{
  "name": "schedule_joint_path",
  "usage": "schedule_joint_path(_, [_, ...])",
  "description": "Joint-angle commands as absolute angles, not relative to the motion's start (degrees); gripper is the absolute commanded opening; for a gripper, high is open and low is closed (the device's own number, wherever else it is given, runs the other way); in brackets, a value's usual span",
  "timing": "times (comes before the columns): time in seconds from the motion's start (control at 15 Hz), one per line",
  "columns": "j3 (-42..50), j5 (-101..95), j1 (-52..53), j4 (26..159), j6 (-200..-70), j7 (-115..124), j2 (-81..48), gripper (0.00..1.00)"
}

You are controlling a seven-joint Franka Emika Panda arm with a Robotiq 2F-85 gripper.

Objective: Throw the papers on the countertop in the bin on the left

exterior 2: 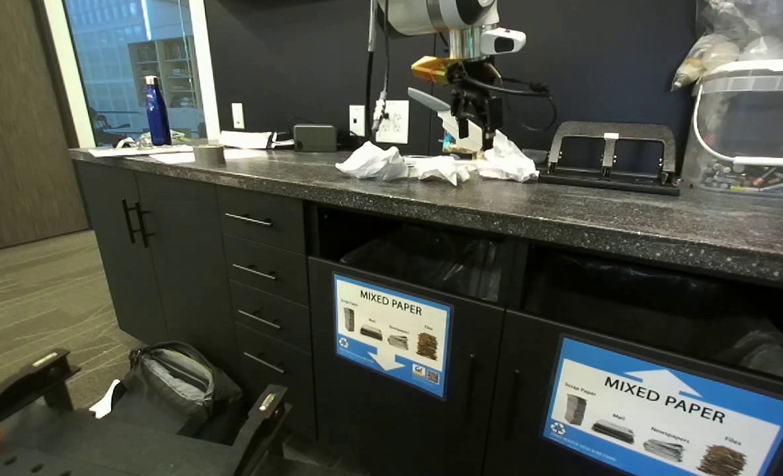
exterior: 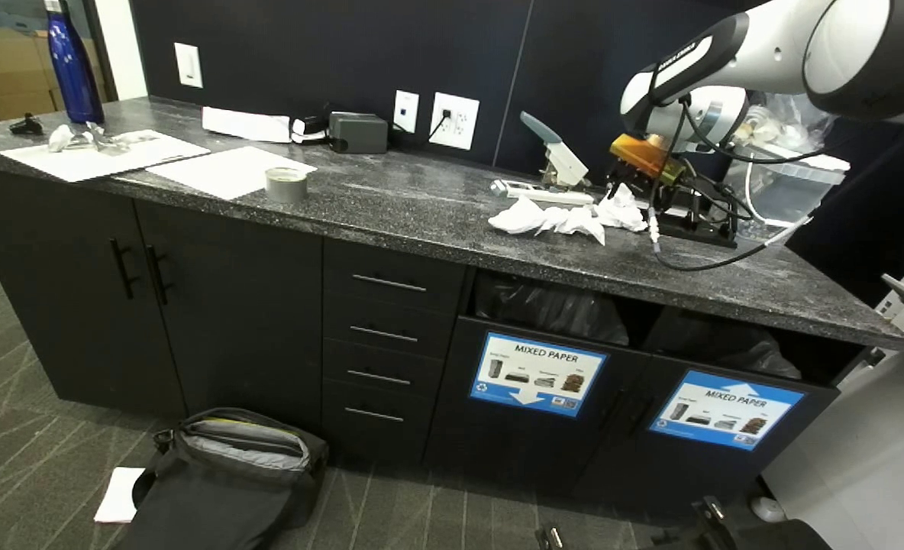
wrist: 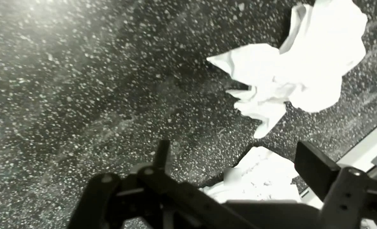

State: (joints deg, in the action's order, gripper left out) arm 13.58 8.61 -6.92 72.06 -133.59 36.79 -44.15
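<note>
Under the end effector, jaws spread & empty, nearest paper wad lies approx. btwn them, so prob. lower & close next.

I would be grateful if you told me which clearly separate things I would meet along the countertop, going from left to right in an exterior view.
In an exterior view: blue bottle, grey roll (likely tape), dark grey box, crumpled papers, black hole punch, clear bucket.
</note>
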Motion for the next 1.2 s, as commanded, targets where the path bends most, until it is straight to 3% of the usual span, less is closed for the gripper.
schedule_joint_path(0.0, [12.3,11.0,-9.5,58.1,-131.6,43.0,-51.7,1.00])
schedule_joint_path(0.8, [12.3,11.1,-13.6,31.3,-131.4,59.9,-69.9,1.00])
schedule_joint_path(1.13, [11.6,8.5,-15.1,27.7,-135.2,64.1,-74.1,1.00])
